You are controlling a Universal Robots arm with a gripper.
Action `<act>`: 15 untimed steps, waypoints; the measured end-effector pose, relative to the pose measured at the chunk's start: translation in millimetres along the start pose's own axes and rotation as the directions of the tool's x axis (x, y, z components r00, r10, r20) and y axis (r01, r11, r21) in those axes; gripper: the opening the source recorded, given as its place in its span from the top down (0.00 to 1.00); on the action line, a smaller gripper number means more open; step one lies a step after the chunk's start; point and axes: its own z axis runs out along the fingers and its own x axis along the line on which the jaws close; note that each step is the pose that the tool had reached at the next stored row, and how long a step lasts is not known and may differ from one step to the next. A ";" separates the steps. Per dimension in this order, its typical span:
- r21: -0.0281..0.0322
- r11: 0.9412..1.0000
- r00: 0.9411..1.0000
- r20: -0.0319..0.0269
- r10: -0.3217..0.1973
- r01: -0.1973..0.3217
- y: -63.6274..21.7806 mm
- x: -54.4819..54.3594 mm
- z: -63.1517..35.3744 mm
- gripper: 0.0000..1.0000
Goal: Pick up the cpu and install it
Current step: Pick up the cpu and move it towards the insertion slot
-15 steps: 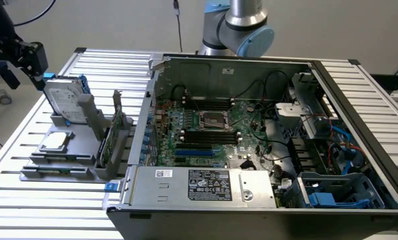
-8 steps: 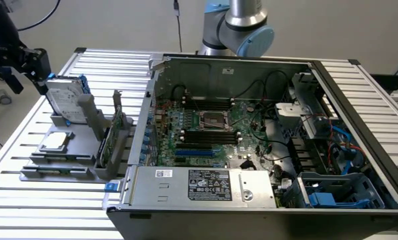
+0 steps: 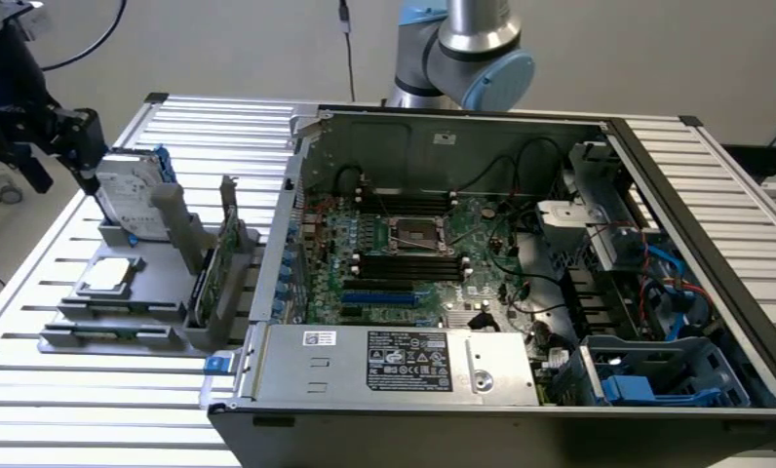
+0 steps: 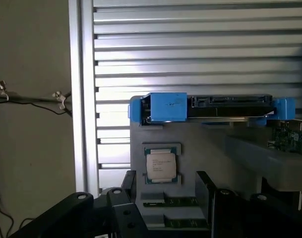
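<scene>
The cpu [image 3: 108, 276] is a small square chip with a silver top, lying flat in a recess of the grey holder [image 3: 128, 312] at the exterior view's left. In the wrist view the cpu [image 4: 160, 165] lies just beyond my fingertips. My gripper [image 3: 60, 168] hangs above the holder's far end, well above the cpu and apart from it. Its black fingers [image 4: 128, 186] stand wide apart with nothing between them, so the gripper [image 4: 166, 192] is open. The dark metal-framed socket [image 3: 411, 234] sits in the middle of the motherboard inside the open computer case.
A silver hard drive with blue rails [image 3: 135, 200] stands on edge in the holder right beside my gripper. An upright card stands in the holder on the side next to the case wall [image 3: 291, 195]. The power supply [image 3: 402, 361] fills the case's near side. Cables cross the motherboard.
</scene>
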 end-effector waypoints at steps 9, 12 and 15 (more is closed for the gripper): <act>0.000 1.000 1.000 0.000 0.000 0.000 -4.4 -1.4 16.3 0.40; 0.000 1.000 1.000 0.000 0.000 0.000 -8.0 -1.7 21.6 0.40; 0.000 1.000 1.000 0.000 -0.001 0.001 -12.5 -2.1 26.9 0.40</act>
